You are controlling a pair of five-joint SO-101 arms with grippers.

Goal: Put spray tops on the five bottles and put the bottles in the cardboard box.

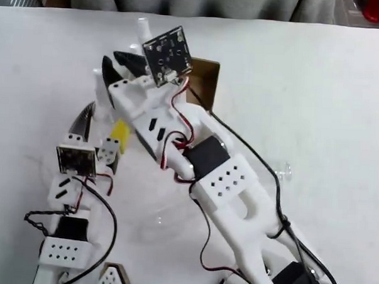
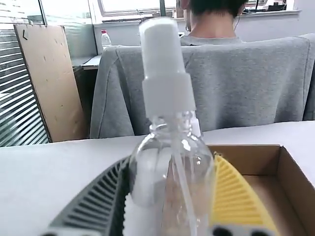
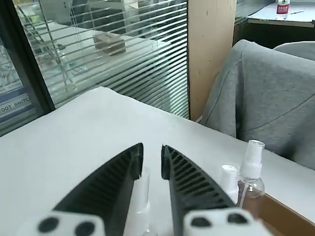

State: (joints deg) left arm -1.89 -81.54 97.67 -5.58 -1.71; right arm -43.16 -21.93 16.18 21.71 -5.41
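Observation:
My left gripper [image 2: 172, 162] is shut on a clear bottle [image 2: 157, 177] that stands upright between its grey and yellow fingers. A white spray top [image 2: 162, 64] sits on the bottle's neck. In the high view this bottle [image 1: 102, 95] stands left of the cardboard box [image 1: 205, 78], with the left gripper [image 1: 106, 113] around it. My right gripper [image 1: 120, 62] hovers just above it, black fingers a narrow gap apart and gripping nothing. In the right wrist view the spray top [image 3: 140, 201] shows below that gripper [image 3: 151, 147].
Two more bottles with spray tops [image 3: 250, 172] stand beside the box edge [image 3: 283, 219]. The open box [image 2: 256, 157] lies right behind the held bottle. A faint clear object [image 1: 282, 170] lies on the white table right of the right arm.

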